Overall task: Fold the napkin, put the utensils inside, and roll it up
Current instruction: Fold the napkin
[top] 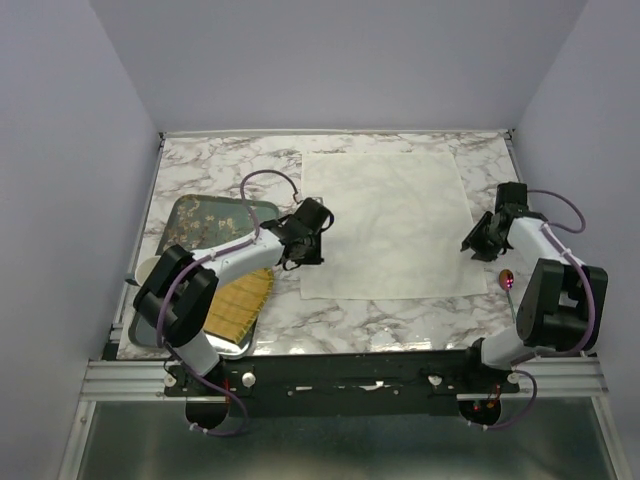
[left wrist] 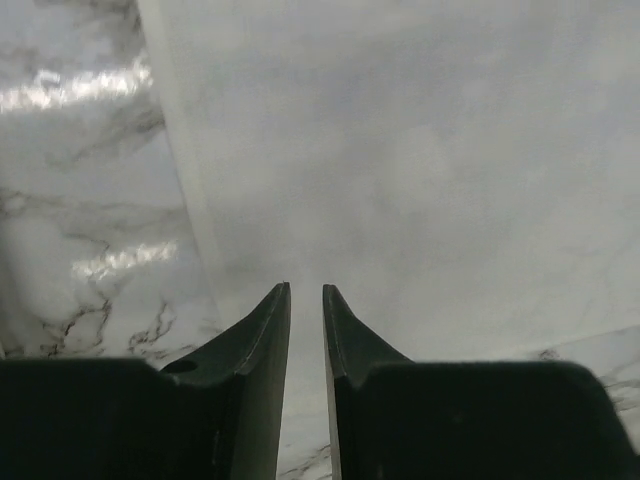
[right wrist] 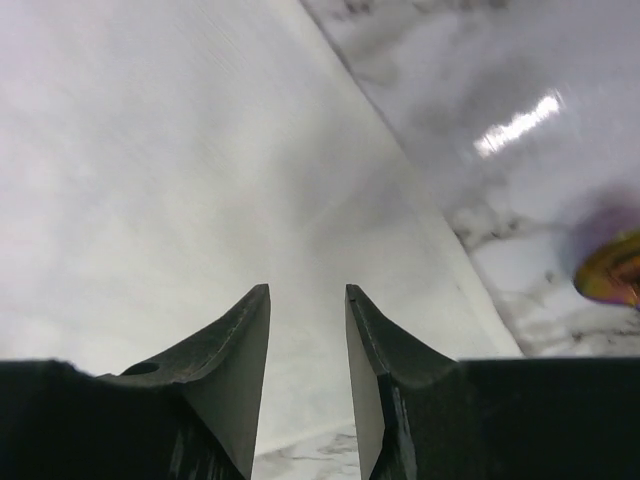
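The cream-white napkin lies spread flat on the marble table. My left gripper hovers over its left edge near the front left corner. In the left wrist view the jaws stand a narrow gap apart and empty above the cloth. My right gripper hovers at the napkin's right edge. Its jaws are open and empty above the cloth. The spoon lies on the table right of the napkin, under the right arm. Its gold-orange bowl shows blurred at the right.
A dark tray sits at the left of the table. The yellow woven mat lies on its front part near the left arm. Lavender walls close in the back and both sides. Bare marble lies in front of the napkin.
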Available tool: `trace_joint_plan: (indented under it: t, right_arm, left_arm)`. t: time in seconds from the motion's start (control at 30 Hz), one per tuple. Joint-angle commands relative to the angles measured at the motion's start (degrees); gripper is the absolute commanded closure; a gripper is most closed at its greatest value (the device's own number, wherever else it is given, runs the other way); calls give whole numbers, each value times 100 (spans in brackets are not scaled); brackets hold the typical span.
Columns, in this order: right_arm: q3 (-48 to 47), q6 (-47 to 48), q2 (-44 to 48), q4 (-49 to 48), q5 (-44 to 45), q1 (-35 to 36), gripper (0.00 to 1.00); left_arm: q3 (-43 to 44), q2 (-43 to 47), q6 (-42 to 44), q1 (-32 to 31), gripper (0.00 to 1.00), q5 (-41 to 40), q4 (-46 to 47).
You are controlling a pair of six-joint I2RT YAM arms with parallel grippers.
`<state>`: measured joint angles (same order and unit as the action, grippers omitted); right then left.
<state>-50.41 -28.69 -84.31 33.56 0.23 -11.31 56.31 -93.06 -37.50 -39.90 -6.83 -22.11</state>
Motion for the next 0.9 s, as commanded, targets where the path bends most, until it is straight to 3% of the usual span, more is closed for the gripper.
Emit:
trace_joint_plan:
  t: [0.0, 0.2, 0.5, 0.7, 0.87]
  right_arm:
    - [-943, 206, -918, -175, -611, 6, 56]
    - [-1076, -58, -1228, -236, -297, 6, 57]
    - [-523, -225, -1000, -192, 758, -38, 57]
    - [-1083, 21, -1059, -227, 777, 251, 57]
    - [-2629, 21, -1929, -236, 13, 384, 56]
  left_arm:
    - [907, -562, 155, -27, 73, 278, -136]
    - [1040, -1372, 14, 219, 75, 586, -22]
    - [582, -1066, 146, 351, 75, 226, -153]
    - [1468, -854, 269, 439, 70, 454, -443]
    - [2725, -1512, 129, 790, 69, 683, -408]
